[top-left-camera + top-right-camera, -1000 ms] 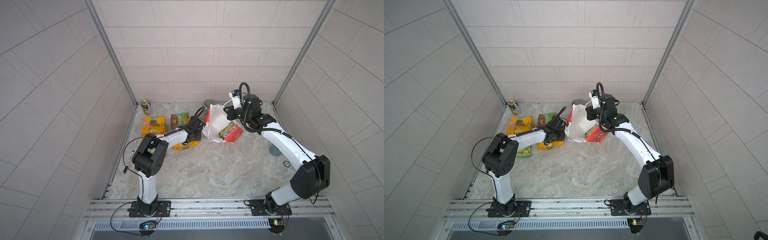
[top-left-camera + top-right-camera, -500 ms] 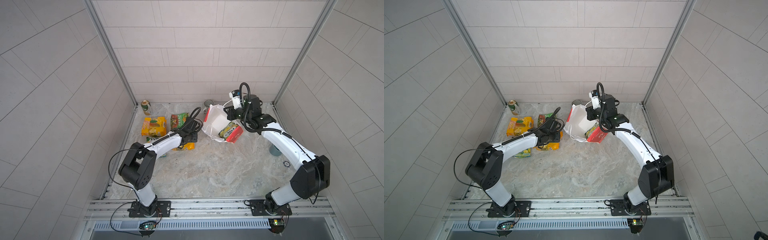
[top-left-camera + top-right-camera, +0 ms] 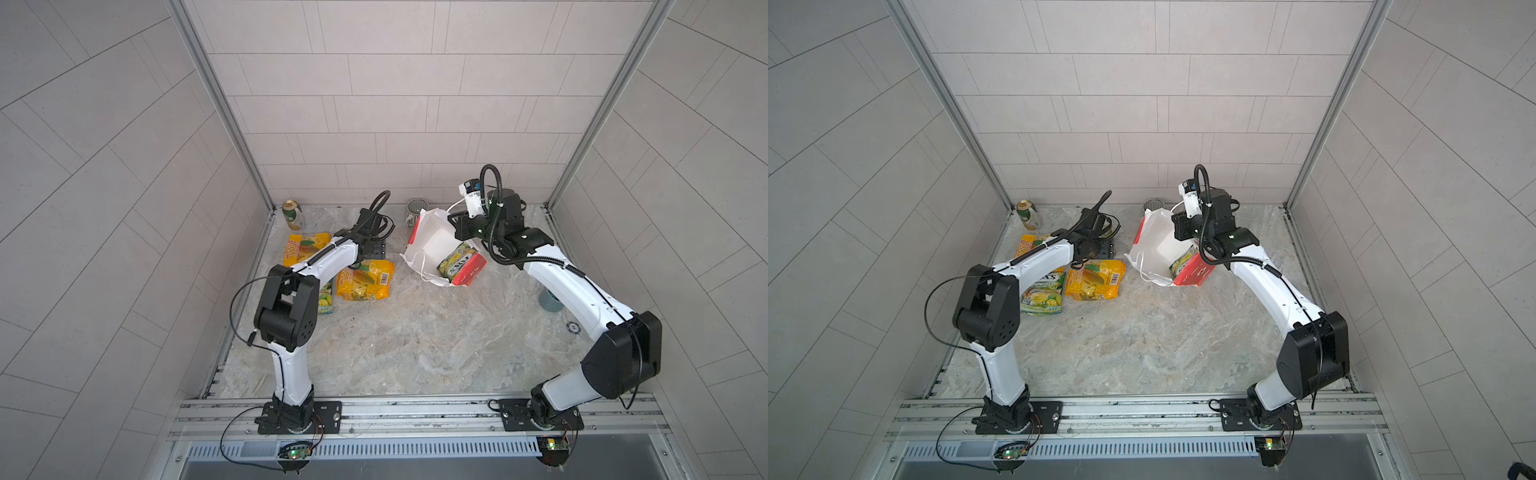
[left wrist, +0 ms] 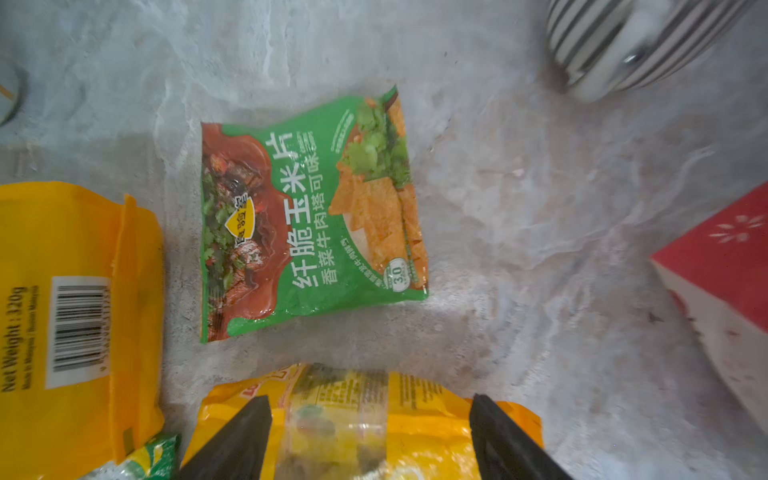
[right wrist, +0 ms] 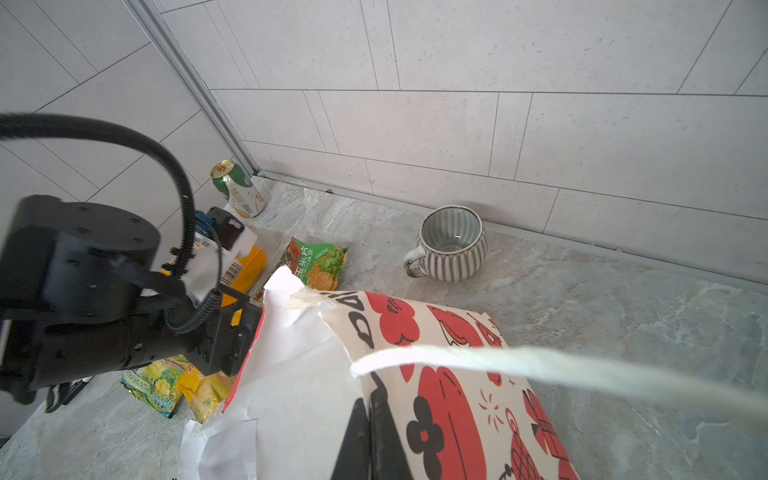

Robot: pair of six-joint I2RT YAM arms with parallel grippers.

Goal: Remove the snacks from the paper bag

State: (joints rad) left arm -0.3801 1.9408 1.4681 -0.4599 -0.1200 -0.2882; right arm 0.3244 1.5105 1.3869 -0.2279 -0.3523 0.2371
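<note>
Tear risk: the right pincer (image 5: 369, 415) is clenched on the thin rim of the paper bag (image 3: 432, 245). That rim looks ragged, so a harder pull could rip it and let the bag drop.
Snag risk: a cord handle (image 5: 540, 365) hangs across the mouth, and a reach inside may catch it.
Slip risk: the glossy FOX'S packet (image 3: 457, 259) in the bag could slide deeper if the bag tips.
Knock risk: the ribbed mug (image 5: 451, 243) stands just behind the bag.
Left pincer (image 4: 370, 399): spread wide, gripping nothing, above a yellow packet (image 3: 365, 280).
Bag place: near the worktop's back edge, right of middle.
Packets out: four lie toward the back-left corner, the green chip packet (image 4: 311, 216) among them.
Bag heading: on its side, mouth gaping toward the left edge and upward.
Packet axis: slants from front-left to back-right, leaning on the red side panel (image 3: 469, 274).
</note>
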